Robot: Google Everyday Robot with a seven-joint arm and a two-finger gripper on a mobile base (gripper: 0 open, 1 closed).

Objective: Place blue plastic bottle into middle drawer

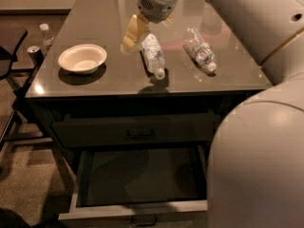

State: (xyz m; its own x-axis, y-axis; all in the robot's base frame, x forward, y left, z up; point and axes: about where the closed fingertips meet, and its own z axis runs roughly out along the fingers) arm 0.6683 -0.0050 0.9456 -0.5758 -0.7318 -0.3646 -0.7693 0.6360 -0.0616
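As the gripper (136, 36), its opening not discernible, hangs beside the blue plastic bottle (153, 56), the bottle's body should be straddled squarely.

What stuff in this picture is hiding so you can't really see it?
Camera view:
- Middle drawer: right side hidden behind the robot's arm.
- Blue plastic bottle: label words too small to read.
- Gripper, over the table just left of that bottle: its far side faces away.
- Table: back right corner covered by the arm.

Yellowish pincer (137, 36) over perhaps pale-blue-labelled bottle (153, 55) — cream bowl (82, 58).
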